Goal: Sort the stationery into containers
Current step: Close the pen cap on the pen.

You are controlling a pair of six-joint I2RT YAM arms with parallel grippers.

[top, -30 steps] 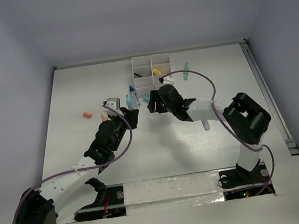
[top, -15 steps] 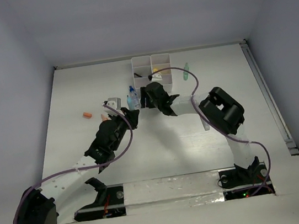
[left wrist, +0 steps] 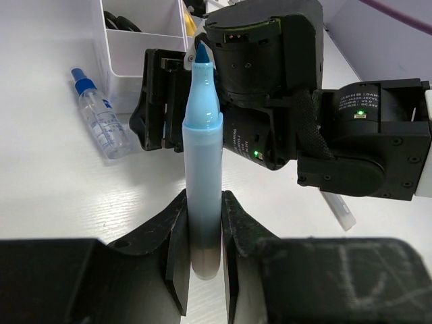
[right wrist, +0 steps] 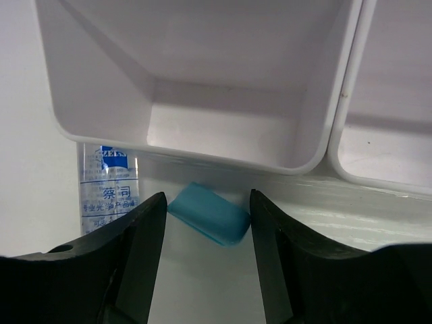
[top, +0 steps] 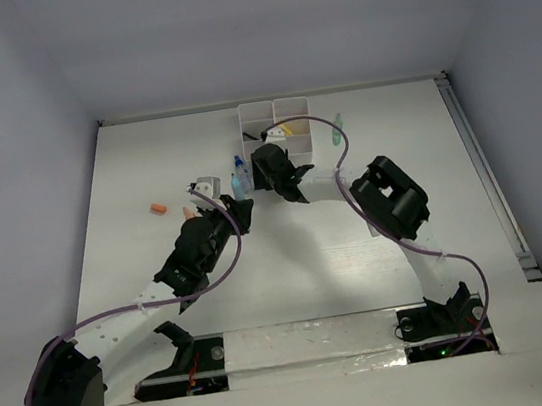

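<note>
My left gripper (left wrist: 202,246) is shut on a light blue marker (left wrist: 202,162), which points away from the wrist toward the right arm's wrist. In the top view the left gripper (top: 239,209) hovers mid-table. My right gripper (right wrist: 207,202) is open, its jaws on either side of a small teal eraser (right wrist: 208,214) lying on the table against the front wall of the white compartment organizer (right wrist: 202,152). From above, the right gripper (top: 268,166) sits just in front of the organizer (top: 275,114). I cannot tell whether the fingers touch the eraser.
A small clear spray bottle (top: 240,176) lies left of the eraser. An orange piece (top: 158,209), a peach piece (top: 207,186) and a green item (top: 337,129) lie about the table. The organizer holds black and yellow items. A white stick (left wrist: 336,209) lies under the right arm.
The right arm has swung left and away from me, bringing its gripper from mid-table down to the eraser at the organizer's front. The left arm has held still with the marker.
</note>
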